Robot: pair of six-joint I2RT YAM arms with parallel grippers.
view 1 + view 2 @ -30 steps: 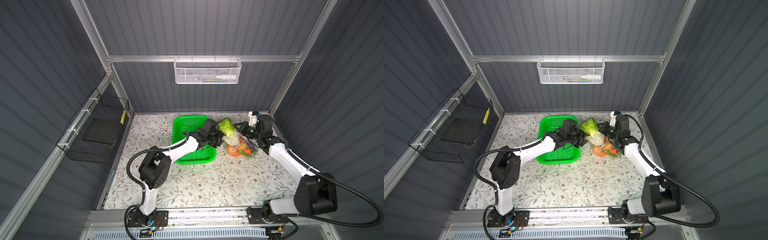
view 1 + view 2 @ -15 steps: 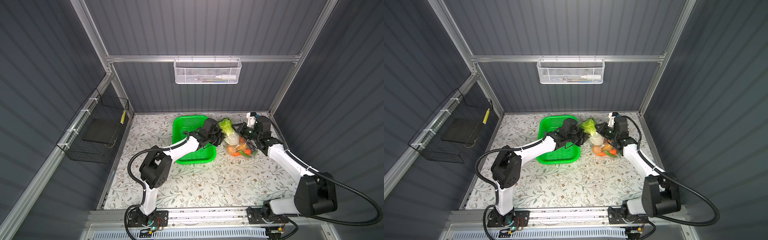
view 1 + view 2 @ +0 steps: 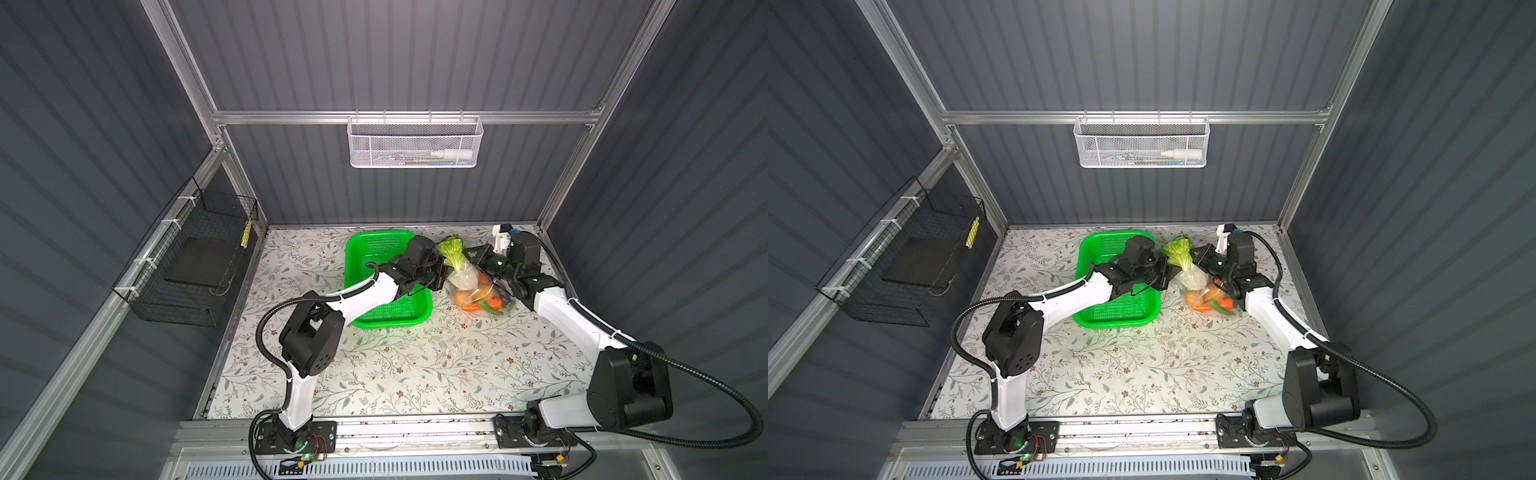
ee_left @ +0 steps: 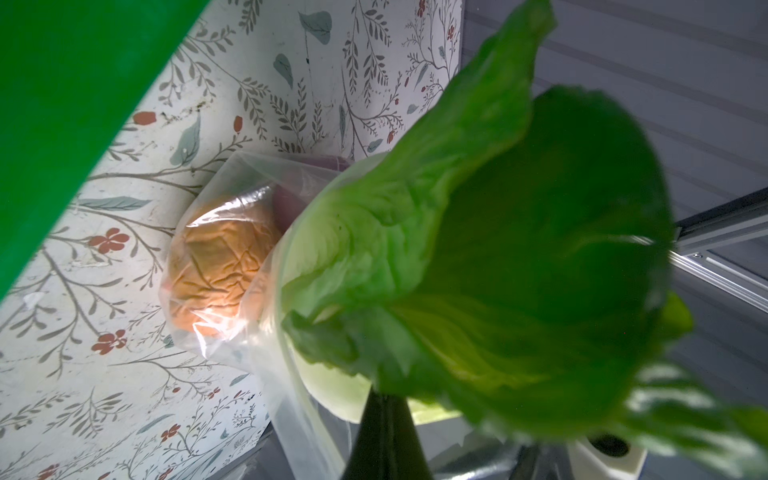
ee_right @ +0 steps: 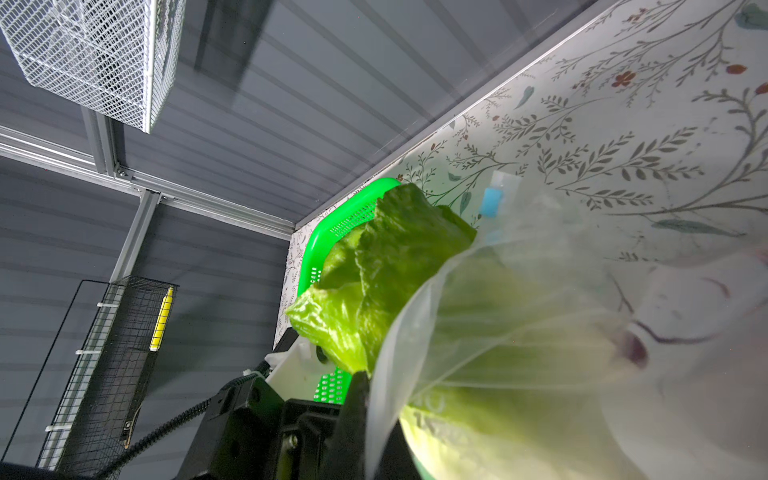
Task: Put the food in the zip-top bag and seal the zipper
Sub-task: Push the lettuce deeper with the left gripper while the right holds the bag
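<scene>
**Task state: filling nearly done, sealing not begun.** The bag (image 3: 473,291) stands on the table (image 3: 415,365) just beside the basket (image 3: 351,266), between my two grippers. Most of the food lies inside it: an orange pumpkin piece (image 4: 220,270) and other orange and green pieces show through the film. The cabbage (image 3: 455,257) is only partly in, with its pale base inside the mouth and its leaves standing above the rim. My left gripper (image 3: 442,270) is closed narrow, apparently pinching the bag's rim beside the cabbage. My right gripper (image 3: 478,261) is closed too, and I judge it grips the opposite side of the mouth. The visible part of the basket holds no food. Left to do, in my judgement: seat the cabbage fully, then run the blue slider (image 5: 490,201) along the zipper (image 4: 303,419), which is not yet closed.
</scene>
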